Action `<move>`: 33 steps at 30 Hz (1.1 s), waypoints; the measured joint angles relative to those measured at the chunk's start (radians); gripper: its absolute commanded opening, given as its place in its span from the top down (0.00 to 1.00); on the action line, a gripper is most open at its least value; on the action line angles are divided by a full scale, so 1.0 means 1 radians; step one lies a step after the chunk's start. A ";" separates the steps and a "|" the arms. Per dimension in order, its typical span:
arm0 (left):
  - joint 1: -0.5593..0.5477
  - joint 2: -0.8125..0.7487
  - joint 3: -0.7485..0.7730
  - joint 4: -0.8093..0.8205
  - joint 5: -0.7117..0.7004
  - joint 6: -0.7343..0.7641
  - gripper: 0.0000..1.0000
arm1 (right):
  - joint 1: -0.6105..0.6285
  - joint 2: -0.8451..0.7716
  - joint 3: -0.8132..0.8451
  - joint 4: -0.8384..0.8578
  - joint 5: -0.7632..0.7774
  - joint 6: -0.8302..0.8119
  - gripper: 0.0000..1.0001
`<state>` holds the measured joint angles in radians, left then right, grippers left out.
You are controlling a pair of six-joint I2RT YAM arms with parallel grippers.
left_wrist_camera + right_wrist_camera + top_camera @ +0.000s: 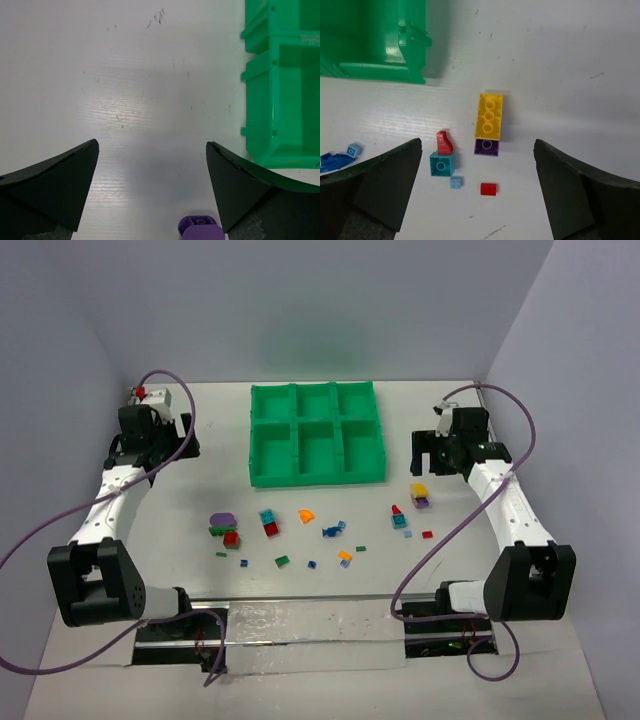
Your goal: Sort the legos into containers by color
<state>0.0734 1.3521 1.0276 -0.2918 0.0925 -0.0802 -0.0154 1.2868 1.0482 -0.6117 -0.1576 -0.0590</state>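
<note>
While wide apart, right fingers (380,185) above yellow lego (489,117)

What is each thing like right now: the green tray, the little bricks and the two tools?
Bright green plastic six-compartment tray: every compartment empty.
Small coloured plastic bricks: loose on the white table, none sorted yet.
Left tool: open, holding nothing.
Right tool: open, holding nothing.

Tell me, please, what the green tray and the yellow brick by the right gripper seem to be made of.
The green tray looks like moulded plastic, smooth and slightly glossy: uniform colour, thin walls with moulded ribs. The yellow brick likely is hard plastic too, semi-gloss: crisp edges, three round studs, soft highlights.
</note>
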 measured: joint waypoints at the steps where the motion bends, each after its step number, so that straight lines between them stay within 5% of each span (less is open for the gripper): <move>1: 0.000 0.000 -0.005 0.001 0.000 0.004 0.01 | 0.002 0.011 0.012 -0.019 0.002 -0.008 0.01; 18: -0.020 0.000 -0.011 0.010 -0.040 0.021 0.01 | 0.013 0.344 0.245 -0.387 0.063 -0.125 0.21; 33: -0.026 0.004 -0.012 0.012 -0.070 0.009 0.01 | 0.035 0.547 0.384 -0.465 0.085 -0.130 0.27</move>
<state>0.0471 1.3560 1.0157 -0.2794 0.0229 -0.0714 0.0193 1.8336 1.4326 -1.0766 -0.0730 -0.1890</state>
